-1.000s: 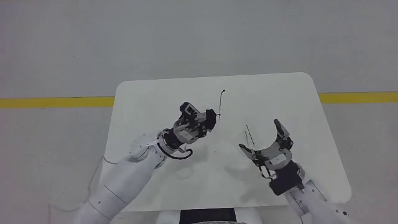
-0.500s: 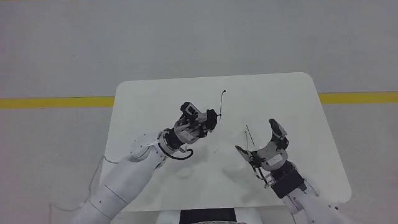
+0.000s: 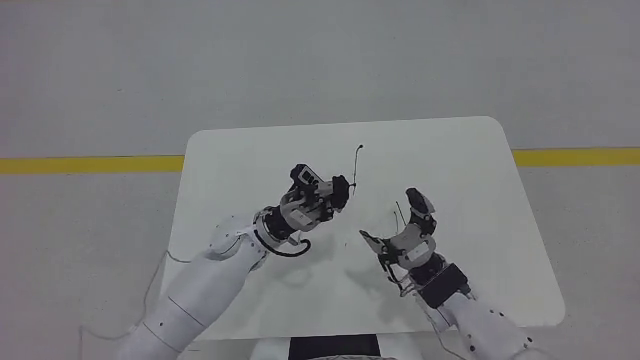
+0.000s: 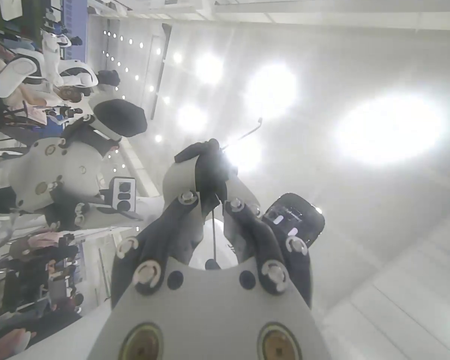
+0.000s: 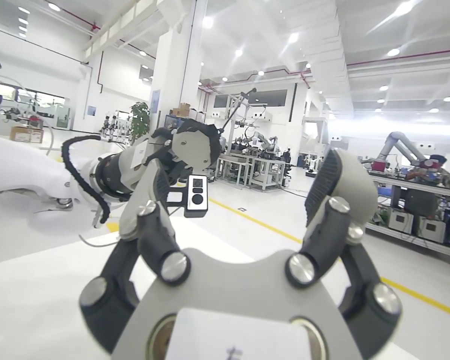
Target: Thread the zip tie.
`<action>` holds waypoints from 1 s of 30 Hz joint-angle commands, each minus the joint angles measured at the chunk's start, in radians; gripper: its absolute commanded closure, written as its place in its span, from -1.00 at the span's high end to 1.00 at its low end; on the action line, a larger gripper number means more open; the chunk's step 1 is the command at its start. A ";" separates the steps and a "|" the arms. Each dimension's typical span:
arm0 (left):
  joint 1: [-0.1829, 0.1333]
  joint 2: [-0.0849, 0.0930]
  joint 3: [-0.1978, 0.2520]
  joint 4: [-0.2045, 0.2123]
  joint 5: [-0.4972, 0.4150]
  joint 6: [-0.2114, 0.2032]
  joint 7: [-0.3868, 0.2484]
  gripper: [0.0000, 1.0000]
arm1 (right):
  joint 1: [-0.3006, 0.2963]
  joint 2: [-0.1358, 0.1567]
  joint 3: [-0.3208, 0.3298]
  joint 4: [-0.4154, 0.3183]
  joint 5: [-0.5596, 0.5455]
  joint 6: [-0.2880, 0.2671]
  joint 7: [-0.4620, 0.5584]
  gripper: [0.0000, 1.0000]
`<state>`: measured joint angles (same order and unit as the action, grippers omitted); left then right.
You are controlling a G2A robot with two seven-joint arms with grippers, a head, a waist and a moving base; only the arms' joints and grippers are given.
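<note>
1. currently clamps the thin black plastic zip tie (image 3: 355, 168) in the left gripper (image 3: 341, 192), fingers pressed together on the strap's lower part.
2. holds that strap roughly upright above the white, round-cornered table (image 3: 230, 160), clear of the tabletop, with a small bent end at the top; in the left wrist view, passes a short length of strap back below the fingers toward the wrist.
3. hovers the right gripper (image 3: 396, 222) near by and high over the table, jaws spread wide with nothing between them, facing the left one.
4. reads as the approach step: strap presented, loose end not yet caught, nothing fed through the head so far.
5. calls next for closing the gap, pinching the loose end, curling it round and aiming the tip into the small head slot.
6. demands fine alignment and a light pinch, since so thin a strap probably flexes and swings easily.
</note>
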<state>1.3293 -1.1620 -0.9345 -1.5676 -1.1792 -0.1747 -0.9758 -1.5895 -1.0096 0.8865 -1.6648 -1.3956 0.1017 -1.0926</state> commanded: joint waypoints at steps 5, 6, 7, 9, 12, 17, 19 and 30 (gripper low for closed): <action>0.000 0.000 0.000 0.000 0.000 0.000 0.000 -1.00 | 0.043 -0.031 -0.044 0.039 -0.004 0.014 -0.014 -0.14; 0.000 0.000 0.000 0.000 0.000 0.000 0.000 -1.00 | 0.048 -0.035 -0.049 0.043 -0.005 0.015 -0.014 -0.16; 0.000 0.000 0.000 0.000 0.000 0.000 0.000 -1.00 | 0.053 -0.039 -0.053 0.048 -0.008 0.016 -0.014 -0.22; 0.000 0.000 0.000 0.000 0.000 0.000 0.000 -1.00 | 0.064 -0.047 -0.061 0.058 -0.011 0.018 -0.011 -0.24; 0.000 0.000 0.000 0.000 0.000 0.000 0.000 -1.00 | 0.077 -0.058 -0.071 0.072 -0.016 0.017 -0.004 -0.28; 0.000 0.000 0.000 0.000 0.000 0.000 0.000 -1.00 | 0.096 -0.075 -0.084 0.087 -0.022 0.017 0.005 -0.32; 0.000 0.000 0.000 0.000 0.000 0.000 0.000 -1.00 | 0.106 -0.082 -0.088 0.093 -0.024 0.017 0.009 -0.34; 0.000 0.000 0.000 0.000 0.000 0.000 0.000 -1.00 | 0.131 -0.114 -0.092 0.114 -0.029 0.022 0.001 -0.52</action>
<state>1.3293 -1.1620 -0.9345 -1.5676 -1.1791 -0.1747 -0.9758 -1.4592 -1.1213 0.7937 -1.5517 -1.4235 0.1244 -1.0903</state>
